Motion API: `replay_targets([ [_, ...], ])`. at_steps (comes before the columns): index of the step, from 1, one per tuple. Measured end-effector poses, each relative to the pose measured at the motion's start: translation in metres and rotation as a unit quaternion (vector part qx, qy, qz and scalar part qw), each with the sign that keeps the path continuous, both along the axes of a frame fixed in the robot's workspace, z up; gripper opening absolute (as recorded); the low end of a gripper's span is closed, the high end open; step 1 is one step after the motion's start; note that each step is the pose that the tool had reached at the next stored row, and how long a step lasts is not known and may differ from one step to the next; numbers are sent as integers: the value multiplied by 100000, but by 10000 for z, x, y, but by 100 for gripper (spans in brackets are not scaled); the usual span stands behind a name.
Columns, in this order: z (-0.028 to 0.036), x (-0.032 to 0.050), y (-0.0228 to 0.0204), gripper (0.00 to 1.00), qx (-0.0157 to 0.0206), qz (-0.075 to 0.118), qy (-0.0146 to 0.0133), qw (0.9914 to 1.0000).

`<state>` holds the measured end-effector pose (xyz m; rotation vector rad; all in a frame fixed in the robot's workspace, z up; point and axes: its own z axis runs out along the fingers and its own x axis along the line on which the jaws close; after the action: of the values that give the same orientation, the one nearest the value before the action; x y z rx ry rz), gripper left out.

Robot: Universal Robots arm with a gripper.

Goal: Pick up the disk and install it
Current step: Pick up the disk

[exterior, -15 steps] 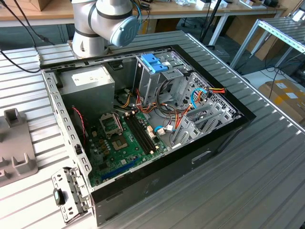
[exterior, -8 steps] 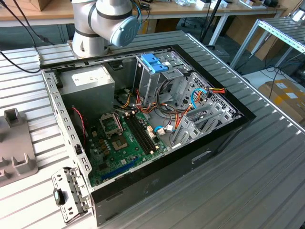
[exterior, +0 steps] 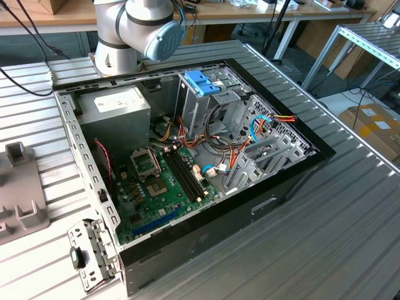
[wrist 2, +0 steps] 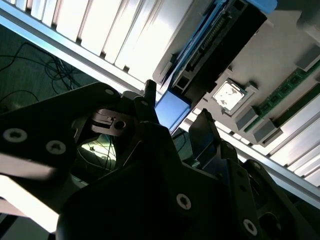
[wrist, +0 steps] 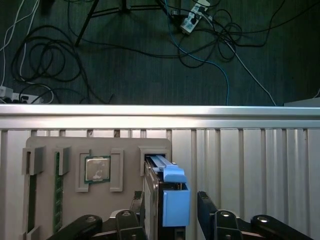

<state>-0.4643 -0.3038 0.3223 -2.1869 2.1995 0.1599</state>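
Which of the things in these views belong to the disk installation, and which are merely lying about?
Job: thin dark disk in light blue plastic carrier; black gripper, open, straddling it; open black computer case.
Lying about: square silver processor chip; green memory sticks; tangled floor cables.

Setting: a robotics laboratory or workshop.

Indicators in the exterior view:
- a robot arm (exterior: 140, 31) at a ribbed aluminium table (exterior: 325, 237) carrying an open computer case (exterior: 206, 231)
- wooden workbenches (exterior: 262, 14) and cardboard boxes (exterior: 375, 125) behind

Indicators in the first wrist view:
- loose cables (wrist: 45, 65), a power strip (wrist: 189, 22) and tripod legs (wrist: 120, 7) on dark carpet (wrist: 125, 75)
- a grey parts fixture (wrist: 131, 165) holding a processor (wrist: 97, 169)
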Motion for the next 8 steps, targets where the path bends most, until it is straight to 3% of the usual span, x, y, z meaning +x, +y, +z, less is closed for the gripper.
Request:
replay_targets([
  [8, -32, -8, 0, 54, 108, -1, 3, 100000],
])
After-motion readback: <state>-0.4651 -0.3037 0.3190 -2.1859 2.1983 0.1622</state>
